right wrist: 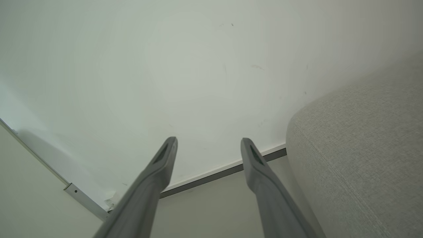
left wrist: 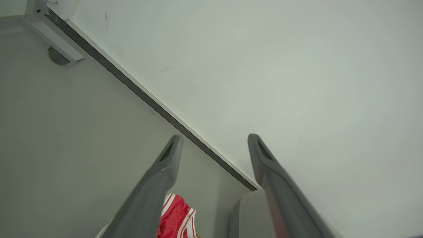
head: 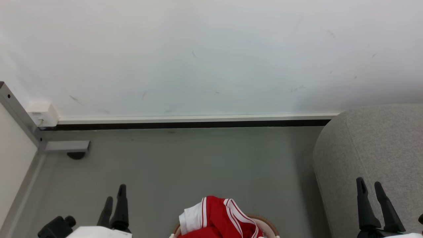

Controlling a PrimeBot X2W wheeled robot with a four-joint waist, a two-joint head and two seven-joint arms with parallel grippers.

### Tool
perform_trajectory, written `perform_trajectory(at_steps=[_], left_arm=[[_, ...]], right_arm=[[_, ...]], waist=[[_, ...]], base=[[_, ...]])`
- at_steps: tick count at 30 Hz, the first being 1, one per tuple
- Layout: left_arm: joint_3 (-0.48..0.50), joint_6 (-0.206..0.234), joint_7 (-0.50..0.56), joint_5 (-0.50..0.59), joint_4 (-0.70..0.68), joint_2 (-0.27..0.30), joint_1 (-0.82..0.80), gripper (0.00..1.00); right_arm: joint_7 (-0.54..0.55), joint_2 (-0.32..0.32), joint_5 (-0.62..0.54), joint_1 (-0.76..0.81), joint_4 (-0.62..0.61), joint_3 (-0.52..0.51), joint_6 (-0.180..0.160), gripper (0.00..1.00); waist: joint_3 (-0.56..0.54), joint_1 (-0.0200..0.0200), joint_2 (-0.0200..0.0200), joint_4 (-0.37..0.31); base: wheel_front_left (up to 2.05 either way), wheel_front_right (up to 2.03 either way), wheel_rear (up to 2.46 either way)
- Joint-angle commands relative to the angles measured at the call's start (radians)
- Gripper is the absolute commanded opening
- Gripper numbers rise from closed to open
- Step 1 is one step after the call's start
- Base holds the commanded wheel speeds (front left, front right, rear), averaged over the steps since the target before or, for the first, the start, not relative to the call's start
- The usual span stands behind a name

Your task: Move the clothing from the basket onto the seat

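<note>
left pincer (head: 115,194) and right pincer (head: 369,182) are standing spread, empty | clothing (head: 220,216) is lying heaped in basket (head: 266,222) on the floor (head: 198,158) between them, seeming nearer the left arm | seat (head: 380,148) is standing at the right pincer's side

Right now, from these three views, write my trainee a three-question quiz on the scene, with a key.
1. True or false: the clothing is heaped in the basket.
2. On which side of the basket does the seat stand? A. the robot's left. B. the robot's right. C. underneath it.
3. Fill in the word: the left gripper and the right gripper both have their jaws ____, with nothing between the fingers.

Key: 1 true; 2 B; 3 open.
</note>
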Motion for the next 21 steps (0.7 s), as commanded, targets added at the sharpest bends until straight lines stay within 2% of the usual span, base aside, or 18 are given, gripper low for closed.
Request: perform_trajectory(at_steps=[1,21], left_arm=[[0.001,0.001,-0.009,0.036,-0.005,0.008,-0.002,1.00],[-0.021,-0.012,-0.068,0.303,0.024,0.009,0.017,1.00]], right_arm=[[-0.006,-0.003,-0.035,-0.001,-0.009,-0.011,-0.001,1.00],[-0.023,0.037,-0.346,0.028,-0.002,-0.048,-0.001,1.00]], waist=[[0.000,0.0000,0.0000,0.000],[0.000,0.0000,0.0000,-0.002]], base=[[0.00,0.00,0.00],[0.00,0.00,0.00]])
